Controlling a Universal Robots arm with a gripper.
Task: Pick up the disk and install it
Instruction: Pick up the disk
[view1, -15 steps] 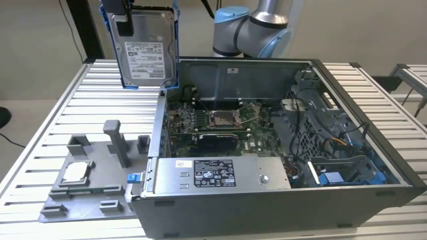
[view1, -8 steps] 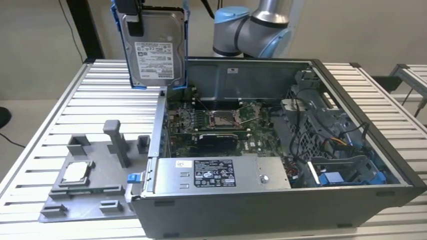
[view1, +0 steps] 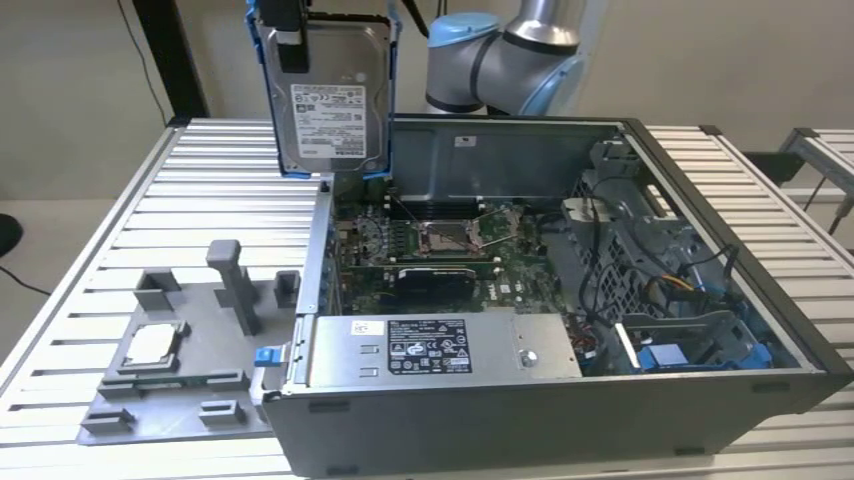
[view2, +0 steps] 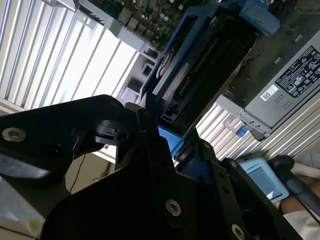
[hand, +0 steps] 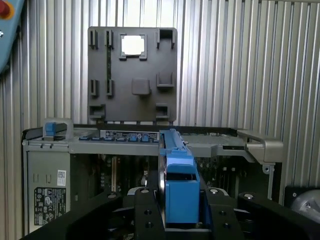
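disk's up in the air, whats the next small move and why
Probably carry it across toward the exterior view's right, keeping it high. The gripper is shut on the disk, held upright above the back corner of the open computer case on the exterior view's left. What looks like the blue-tabbed drive bay sits at the opposite end.

A ribbed aluminium table (view1: 174, 190) stands before a plain beige wall (view1: 67, 90).
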